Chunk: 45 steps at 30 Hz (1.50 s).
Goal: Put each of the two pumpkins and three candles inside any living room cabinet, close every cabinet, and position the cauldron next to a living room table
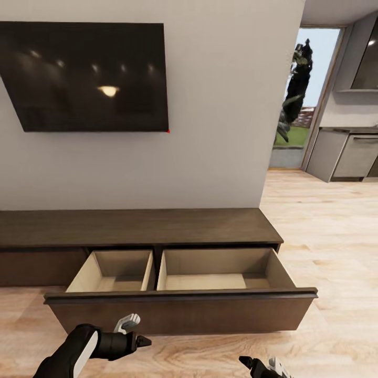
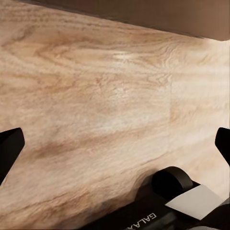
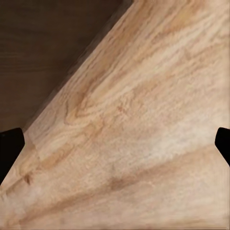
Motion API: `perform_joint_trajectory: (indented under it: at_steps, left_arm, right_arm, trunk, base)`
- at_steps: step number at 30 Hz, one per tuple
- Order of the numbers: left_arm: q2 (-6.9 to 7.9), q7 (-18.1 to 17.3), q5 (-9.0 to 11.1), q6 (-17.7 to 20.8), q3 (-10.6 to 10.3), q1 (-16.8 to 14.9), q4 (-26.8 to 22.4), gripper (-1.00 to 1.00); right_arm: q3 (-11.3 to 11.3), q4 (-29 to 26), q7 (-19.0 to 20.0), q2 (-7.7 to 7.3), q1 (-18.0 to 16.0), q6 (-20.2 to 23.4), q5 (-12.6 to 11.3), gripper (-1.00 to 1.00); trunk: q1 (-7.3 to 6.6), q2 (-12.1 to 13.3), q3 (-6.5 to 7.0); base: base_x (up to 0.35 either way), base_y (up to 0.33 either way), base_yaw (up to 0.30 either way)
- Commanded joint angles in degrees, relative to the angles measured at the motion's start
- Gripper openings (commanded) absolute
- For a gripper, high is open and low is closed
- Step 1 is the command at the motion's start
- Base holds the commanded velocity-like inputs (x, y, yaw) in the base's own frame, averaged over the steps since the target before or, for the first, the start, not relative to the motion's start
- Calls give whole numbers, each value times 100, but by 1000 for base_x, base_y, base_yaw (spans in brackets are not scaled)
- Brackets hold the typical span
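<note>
The cabinet (image 1: 136, 227) is a long low dark-brown unit against the white wall. Its wide drawer (image 1: 181, 310) is pulled out toward me, and both pale beige compartments (image 1: 113, 273) inside hold nothing. My left gripper (image 1: 137, 336) hangs low just in front of the drawer front, and in the left wrist view the left gripper (image 2: 115, 143) is open over bare wood floor. My right gripper (image 1: 252, 362) sits at the lower right, and in the right wrist view the right gripper (image 3: 115, 143) is open over the floor beside dark cabinet wood (image 3: 43, 52). The pumpkins, candles, cauldron and table are out of view.
A dark TV (image 1: 86, 76) hangs on the wall above the cabinet. To the right, the light wood floor (image 1: 325, 247) runs toward a doorway (image 1: 302, 100) and grey kitchen cabinets (image 1: 349, 155).
</note>
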Motion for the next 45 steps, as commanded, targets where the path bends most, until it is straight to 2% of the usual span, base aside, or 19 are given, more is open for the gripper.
perform_joint_trajectory:
  at_steps: [1,3,6,8,10,12,14,16,22,27,36,45]
  left_arm:
    - [-8,97,28,36,11,-2,-2,100]
    - [-20,230,30,33,11,-2,-2,100]
    - [-37,468,31,26,11,-2,-2,100]
    - [-44,709,31,14,14,-2,-2,100]
    - [-63,917,31,-23,30,-2,-2,100]
    - [-126,1322,31,-113,65,-2,43,100]
    - [-173,1698,35,-182,80,-2,83,100]
    - [-220,2047,38,-240,86,-2,100,100]
    - [-326,2656,40,-304,96,-2,111,100]
    - [-357,3148,48,-362,171,-2,112,100]
    - [-357,3302,44,-473,214,-5,431,100]
    - [-351,3309,40,-479,220,-8,480,100]
  right_arm:
    - [9,-1,-1,-1,0,40,-22,100]
    - [114,4,-71,1,-2,41,-26,100]
    - [363,11,-396,3,-2,41,-34,100]
    - [512,13,-774,5,-4,32,-37,100]
    - [569,14,-1068,7,-4,28,-38,100]
    - [609,3,-1479,10,-4,1,-39,100]
    - [624,-6,-1654,11,-4,-59,-34,100]
    - [632,-9,-1723,12,-5,-93,-32,100]
    - [648,-17,-1761,12,-5,-117,-25,100]
    - [654,-20,-1769,12,-5,-150,-26,100]
    - [655,-19,-1762,12,-3,-188,-30,100]
    - [655,-15,-1770,12,-4,-196,-30,100]
  trunk:
    - [-24,39,13]
    - [-68,120,49]
    - [-133,240,103]
    - [-177,320,139]
    - [-221,400,174]
    - [-265,480,210]
    - [-309,561,246]
    - [-353,641,282]
    - [-485,882,390]
    - [-595,1082,480]
    - [-792,1443,641]
    - [-990,1804,803]
  base:
    - [0,0,0]
    - [0,0,0]
    - [0,0,0]
    - [0,0,0]
    - [0,0,0]
    - [0,0,0]
    - [0,0,0]
    - [0,0,0]
    - [0,0,0]
    - [0,0,0]
    - [0,0,0]
    - [0,0,0]
